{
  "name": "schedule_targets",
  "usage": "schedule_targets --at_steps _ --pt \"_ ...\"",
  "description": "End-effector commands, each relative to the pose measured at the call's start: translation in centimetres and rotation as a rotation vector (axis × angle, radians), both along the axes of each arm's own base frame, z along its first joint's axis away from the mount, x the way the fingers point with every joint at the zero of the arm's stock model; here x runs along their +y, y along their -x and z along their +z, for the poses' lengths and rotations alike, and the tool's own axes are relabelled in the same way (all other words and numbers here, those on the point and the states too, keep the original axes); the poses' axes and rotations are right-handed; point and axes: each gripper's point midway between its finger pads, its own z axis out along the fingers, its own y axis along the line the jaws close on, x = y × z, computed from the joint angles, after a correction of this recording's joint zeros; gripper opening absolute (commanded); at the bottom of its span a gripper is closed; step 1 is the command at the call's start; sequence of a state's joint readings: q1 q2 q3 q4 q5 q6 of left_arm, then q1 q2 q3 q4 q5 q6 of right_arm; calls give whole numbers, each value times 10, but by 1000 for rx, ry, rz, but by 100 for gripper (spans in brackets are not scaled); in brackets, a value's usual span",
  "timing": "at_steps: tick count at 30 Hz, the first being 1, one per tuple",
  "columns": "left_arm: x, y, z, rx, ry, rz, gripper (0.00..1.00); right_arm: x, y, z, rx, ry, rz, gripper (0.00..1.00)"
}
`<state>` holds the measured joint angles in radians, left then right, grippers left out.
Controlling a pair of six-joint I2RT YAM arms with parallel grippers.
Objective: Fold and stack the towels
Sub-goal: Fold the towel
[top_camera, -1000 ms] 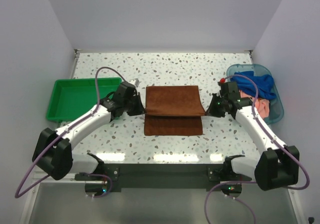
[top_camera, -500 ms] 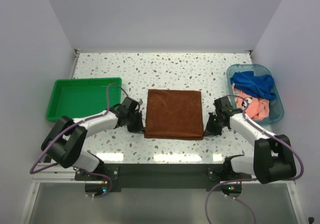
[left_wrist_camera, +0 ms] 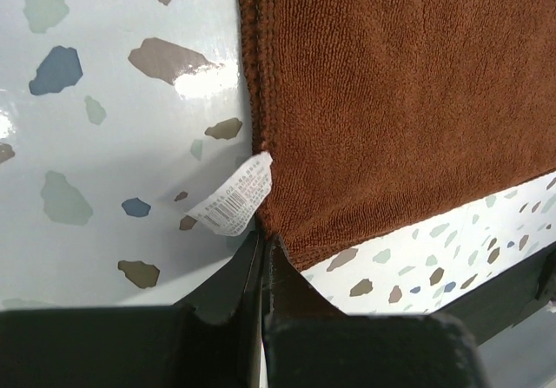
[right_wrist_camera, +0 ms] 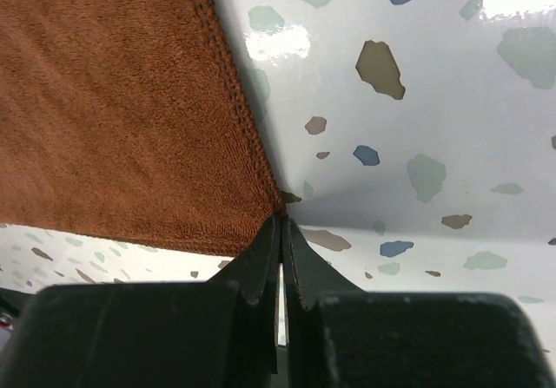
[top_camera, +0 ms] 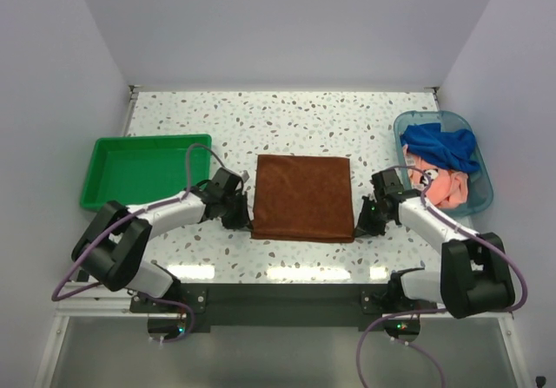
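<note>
Starting at the left of the top view, the green tray (top_camera: 139, 171) sits on the speckled table (top_camera: 287, 119), and the left gripper (top_camera: 242, 220) is low just right of it, at the near-left corner of the rust-brown towel (top_camera: 302, 197). Its wrist view shows the jaws pressed together on that corner, beside a white label (left_wrist_camera: 233, 204).

A second ago both arms held the towel's far edge raised in mid-frame, with the lower layer showing in front. Now that edge lies down on the near edge, so the towel is a flat, doubled rectangle in the centre of the frame. By my reading the first fold is laid and the next move is letting go.

Right of the towel, the right gripper (top_camera: 364, 226) stays clamped shut on the near-right corner. At the far right, the clear blue tub (top_camera: 485, 188) holds the blue towel (top_camera: 443, 145) and pink towel (top_camera: 439, 188), both unfolded.
</note>
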<state>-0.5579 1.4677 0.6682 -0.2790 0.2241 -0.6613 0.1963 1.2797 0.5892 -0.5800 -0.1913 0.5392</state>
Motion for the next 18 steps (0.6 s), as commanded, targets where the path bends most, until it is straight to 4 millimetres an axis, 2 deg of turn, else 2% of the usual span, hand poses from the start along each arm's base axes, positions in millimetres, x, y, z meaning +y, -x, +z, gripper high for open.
schedule_targets --at_steps 1,2,4,5,6,9,12,14,18 --pt "4 -9 17 -59 -31 -4 0 -11 -13 21 -72 62 -6 0" --pt "0 -16 29 -88 -20 -2 0 -11 -13 28 -80 65 -4 0" --pt "4 -18 39 -97 -44 8 0 -10 -24 47 -124 61 1 0" --pt "2 -25 55 -129 -33 13 0 -10 -21 53 -117 61 2 0" --pt "6 -23 59 -124 -52 12 0 -7 -28 71 -168 45 6 0" --pt "5 -22 79 -184 -24 5 0 -9 -22 86 -194 45 16 0" --pt "3 -7 73 -165 19 -7 0 -8 -5 78 -164 27 18 0" --pt "3 5 57 -124 24 -18 0 -9 5 63 -130 21 5 0" --pt "-5 7 40 -117 40 -36 0 -10 13 40 -89 27 -11 0"
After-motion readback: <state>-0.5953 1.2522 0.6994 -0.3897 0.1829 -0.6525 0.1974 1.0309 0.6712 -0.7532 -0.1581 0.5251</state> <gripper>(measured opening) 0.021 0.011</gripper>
